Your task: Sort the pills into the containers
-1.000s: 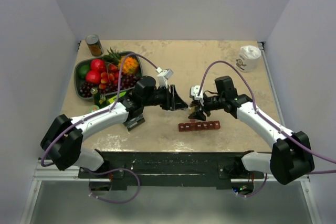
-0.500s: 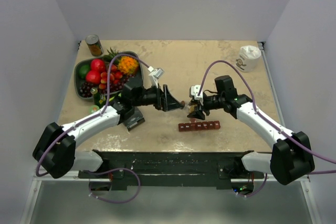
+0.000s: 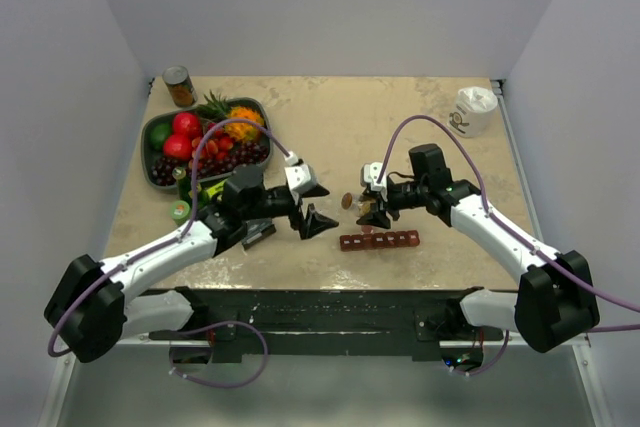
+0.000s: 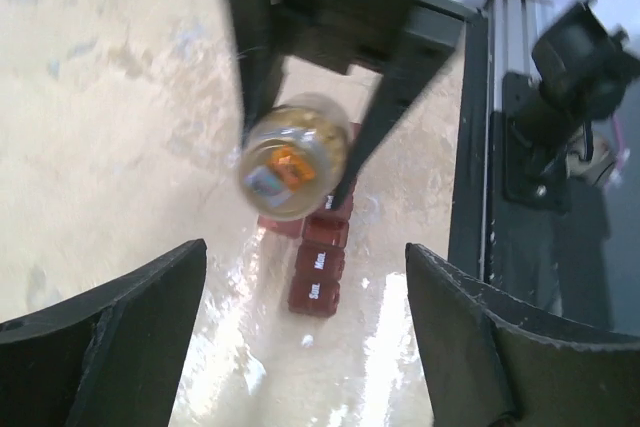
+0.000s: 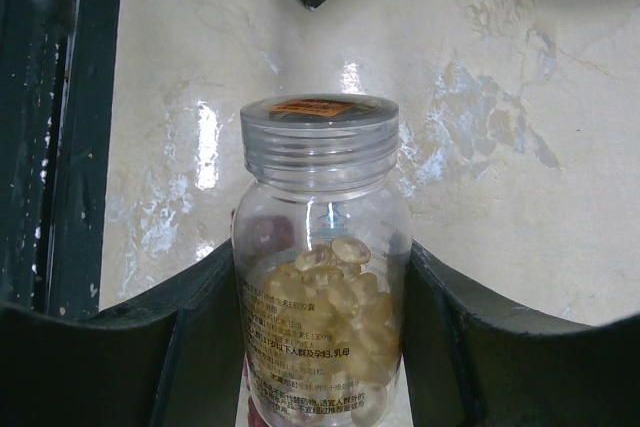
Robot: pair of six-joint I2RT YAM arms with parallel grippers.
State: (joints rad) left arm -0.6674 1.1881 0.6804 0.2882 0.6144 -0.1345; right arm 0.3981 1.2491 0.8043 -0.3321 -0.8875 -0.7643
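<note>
Barely begun. Capped bottle [image 5: 320,247] clamped in right claw [image 3: 372,212], at eleven o'clock from container strip [image 3: 380,241] with one lid open; left claw [image 3: 315,205] wide open, empty. To do: uncapping, sorting pills [image 5: 345,297].

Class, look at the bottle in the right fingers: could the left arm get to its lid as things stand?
Probably yes. The right fingers hold the bottle with its lid turned toward the left fingers, which stand open, and only bare table lies between them.
</note>
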